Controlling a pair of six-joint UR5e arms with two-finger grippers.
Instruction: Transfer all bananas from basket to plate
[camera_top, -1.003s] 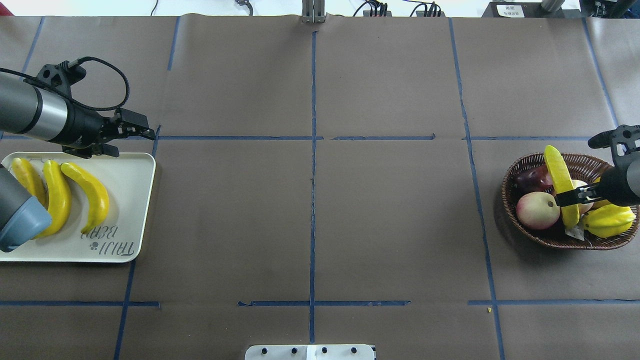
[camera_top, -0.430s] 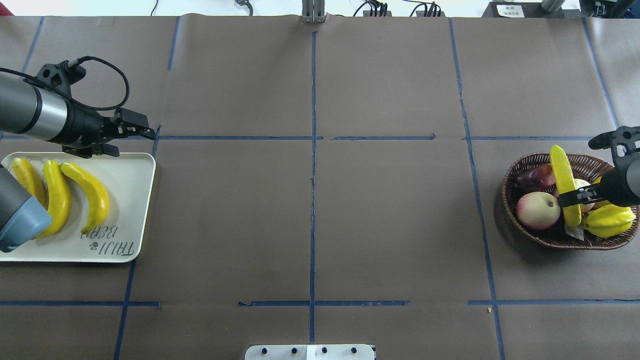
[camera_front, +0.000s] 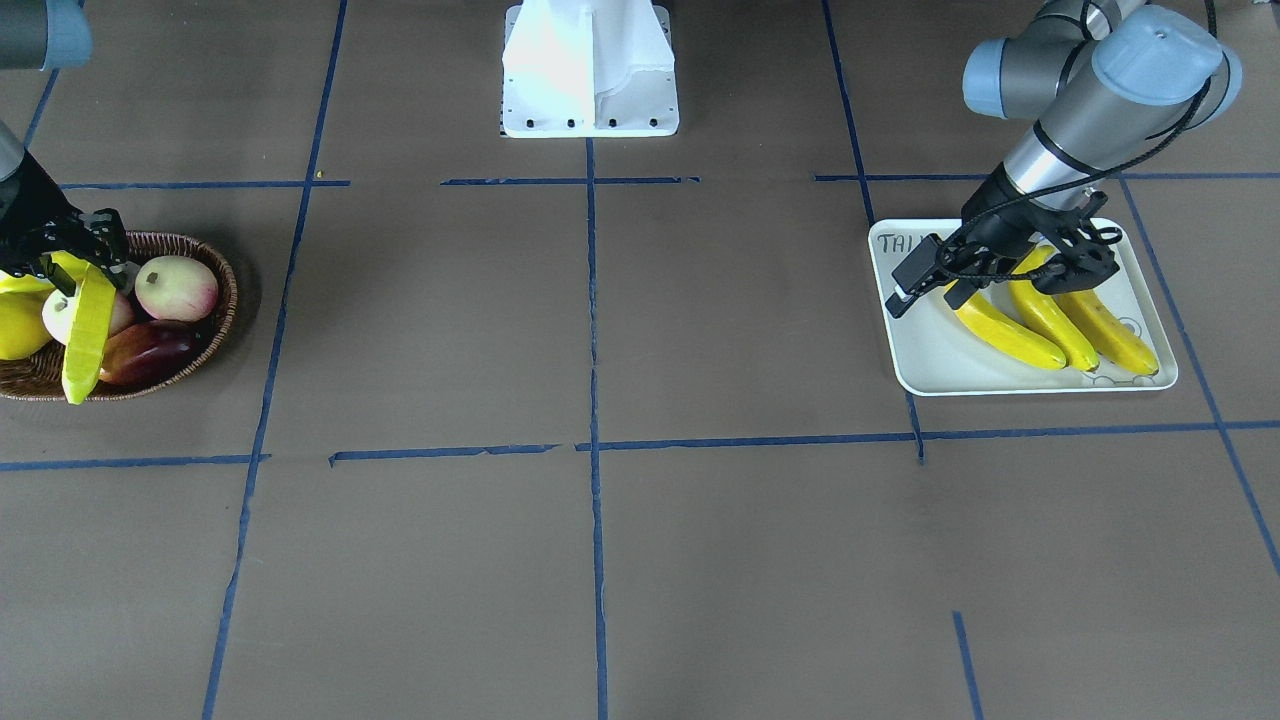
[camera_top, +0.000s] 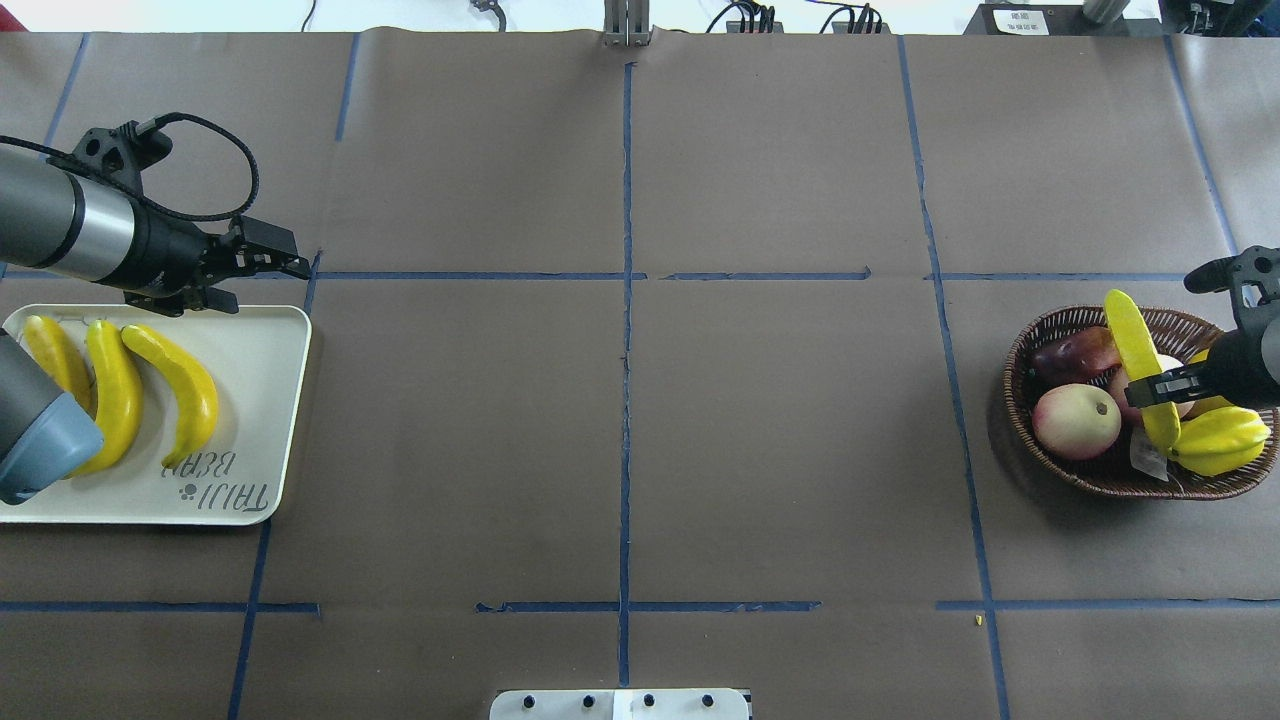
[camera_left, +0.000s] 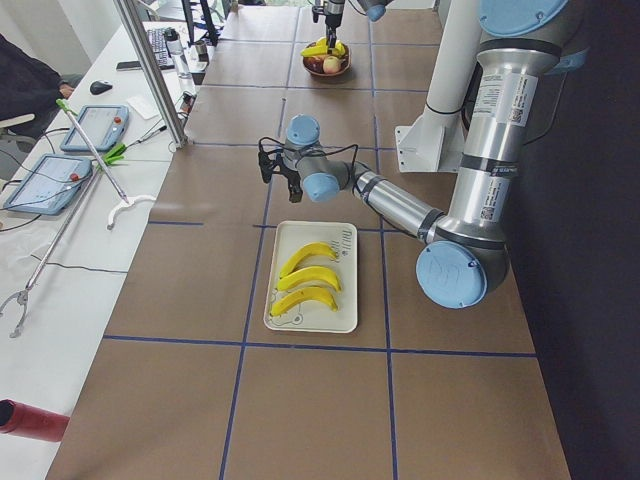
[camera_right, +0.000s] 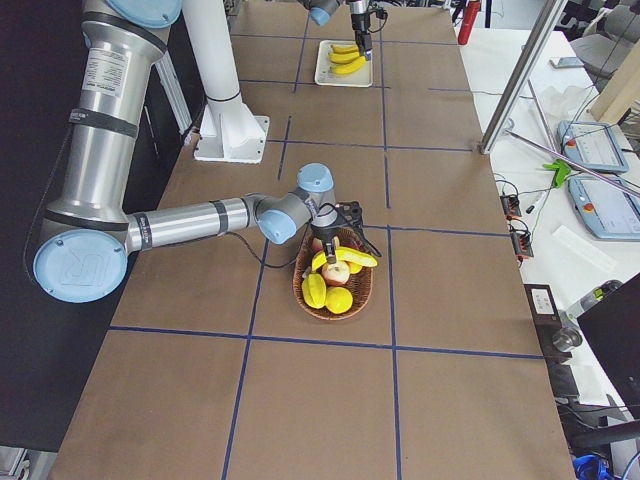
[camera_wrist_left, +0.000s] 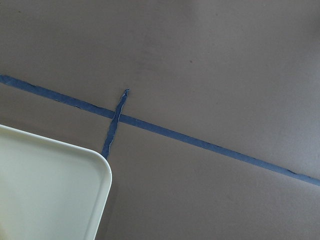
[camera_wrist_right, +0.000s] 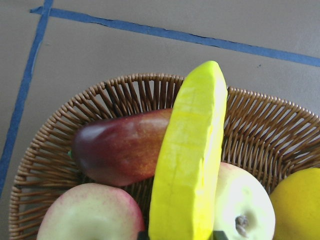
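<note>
Since a second ago the right gripper (camera_top: 1150, 388) and the fruit it holds have shifted a little toward the overhead view's right; the left arm and everything on the plate are unchanged.

Right gripper is clamped across the fourth banana (camera_top: 1135, 350), the yellow-green one, gripping it below mid-length. The banana stands steeply tilted over the basket (camera_top: 1015, 385), its lower end still among the other fruit, an apple (camera_top: 1075, 420) just beside it.

The other three bananas (camera_top: 115, 395) lie side by side on the plate (camera_top: 260, 400), well apart from the basket at the table's opposite end.

Left gripper (camera_top: 290, 262) hovers beside the plate's far corner. Nothing shows in it, and its jaws stand wide open.

Step in hand, as judged: lifting out the last banana — task about three quarters done.

Next move likely calls for raising the banana until its low end clears the rim and the neighbouring fruit, then carrying it across the table toward the plate. The distance is long — a hand-over to the left arm may be needed. The bare strip of plate beside the three bananas looks like the landing spot.
</note>
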